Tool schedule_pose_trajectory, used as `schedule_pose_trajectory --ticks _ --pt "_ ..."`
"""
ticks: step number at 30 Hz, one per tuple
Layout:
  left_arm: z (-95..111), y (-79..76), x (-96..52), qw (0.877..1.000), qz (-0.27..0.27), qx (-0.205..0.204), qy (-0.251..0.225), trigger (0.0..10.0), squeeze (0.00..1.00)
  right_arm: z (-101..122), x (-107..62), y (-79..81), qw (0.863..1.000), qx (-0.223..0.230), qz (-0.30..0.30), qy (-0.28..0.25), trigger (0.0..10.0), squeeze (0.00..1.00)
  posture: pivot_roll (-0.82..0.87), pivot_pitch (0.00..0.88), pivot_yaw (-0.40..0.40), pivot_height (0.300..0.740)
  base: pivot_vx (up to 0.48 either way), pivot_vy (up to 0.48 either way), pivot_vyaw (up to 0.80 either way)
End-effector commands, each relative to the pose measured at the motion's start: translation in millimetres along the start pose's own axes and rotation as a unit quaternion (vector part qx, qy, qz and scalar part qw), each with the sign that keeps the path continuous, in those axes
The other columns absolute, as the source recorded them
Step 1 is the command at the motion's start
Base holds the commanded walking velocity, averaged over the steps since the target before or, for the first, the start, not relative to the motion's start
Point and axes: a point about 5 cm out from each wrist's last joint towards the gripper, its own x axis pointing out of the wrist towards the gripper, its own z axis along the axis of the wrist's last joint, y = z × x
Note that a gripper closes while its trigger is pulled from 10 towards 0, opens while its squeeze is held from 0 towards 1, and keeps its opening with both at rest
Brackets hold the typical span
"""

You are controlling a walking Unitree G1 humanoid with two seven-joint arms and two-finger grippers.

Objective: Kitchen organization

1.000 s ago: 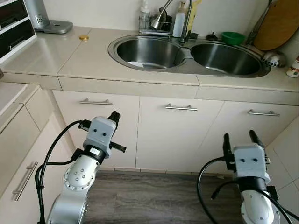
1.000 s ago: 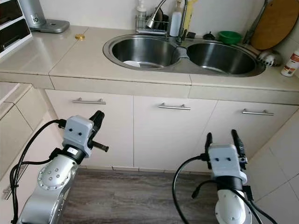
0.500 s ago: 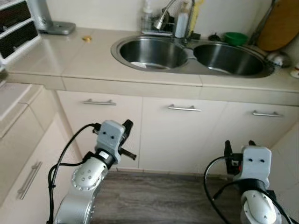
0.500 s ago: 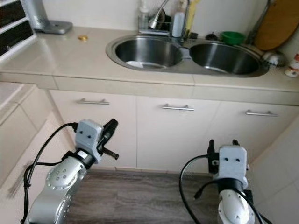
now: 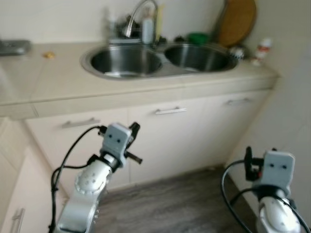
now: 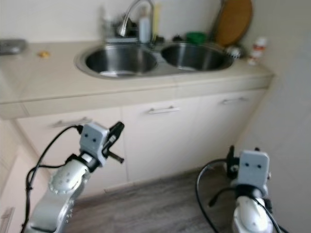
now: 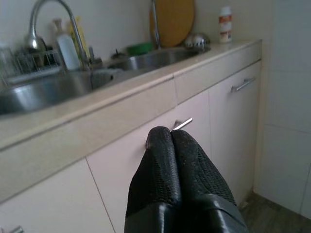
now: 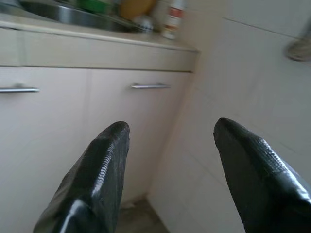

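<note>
Across the upper half of the head frame we saw a beige bench (image 5: 58, 82) running left to right, with a double steel sink (image 5: 155, 60) set into it. A curved faucet (image 5: 133, 17) rose behind the left basin, bottles beside it, though blur kept us from reading them. A green bowl (image 5: 198, 37) sat behind the right basin, and a round wooden board (image 5: 236, 22) leaned against the wall at upper right. Near the bench's right end stood a small white bottle (image 5: 263, 48). A small yellow item (image 5: 48, 55) lay at upper left on the bench.

Below ran pale cabinet doors (image 5: 170, 141) with metal bar handles, above a grey wood-look floor (image 5: 160, 208).

Our left gripper (image 7: 177, 145) hung at lower left, in front of the cabinets, jaws pressed together and holding nothing. Our right gripper (image 8: 170, 141) hung at lower right near a tiled wall (image 8: 252, 97), jaws spread wide and empty. Neither touched anything.
</note>
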Motion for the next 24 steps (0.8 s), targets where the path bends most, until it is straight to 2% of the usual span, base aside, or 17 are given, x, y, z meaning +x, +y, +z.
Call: schedule_pose_trajectory --ticks 1,5,7,12,15,21,24 --pt "3.0 -5.7 4.1 1.000 -0.012 0.005 -0.010 10.0 0.00 2.3 1.2 -10.0 0.999 -0.015 -0.028 -0.003 10.0 0.00 0.10 0.000 -0.095 0.740 0.000 0.000 -0.79" --pt "3.4 -5.7 4.3 1.000 -0.015 -0.001 -0.017 10.0 0.00 1.3 1.2 -12.9 0.999 -0.023 -0.036 -0.001 10.0 0.00 0.09 0.000 -0.094 0.740 0.000 0.000 -0.79" --pt "5.1 -4.6 4.9 0.999 -0.014 -0.015 -0.027 10.0 0.00 1.4 1.0 -13.1 0.999 -0.028 -0.038 -0.004 10.0 0.00 0.09 0.000 -0.093 0.740 0.480 0.000 -0.79" --pt "5.1 -4.3 7.5 0.999 -0.013 -0.012 -0.028 10.0 0.00 3.5 1.7 -11.8 0.999 -0.037 -0.038 -0.012 10.0 0.00 0.09 0.000 -0.093 0.740 0.480 0.000 -0.79" --pt "9.9 -8.7 7.9 0.998 -0.020 -0.029 -0.048 10.0 0.00 5.0 2.6 -11.8 0.998 -0.038 -0.039 -0.016 10.0 0.00 0.09 0.000 -0.092 0.740 0.000 0.000 -0.78" --pt "6.7 -10.0 9.2 0.999 -0.020 -0.018 -0.037 10.0 0.00 6.4 2.8 -12.3 0.998 -0.044 -0.043 -0.021 10.0 0.00 0.09 0.000 -0.091 0.740 0.000 0.000 -0.78" --pt "6.5 -9.2 9.9 0.999 -0.013 0.003 -0.037 10.0 0.00 6.8 3.5 -15.5 0.997 -0.046 -0.058 -0.018 10.0 0.00 0.09 0.000 -0.089 0.740 0.000 0.000 -0.78"
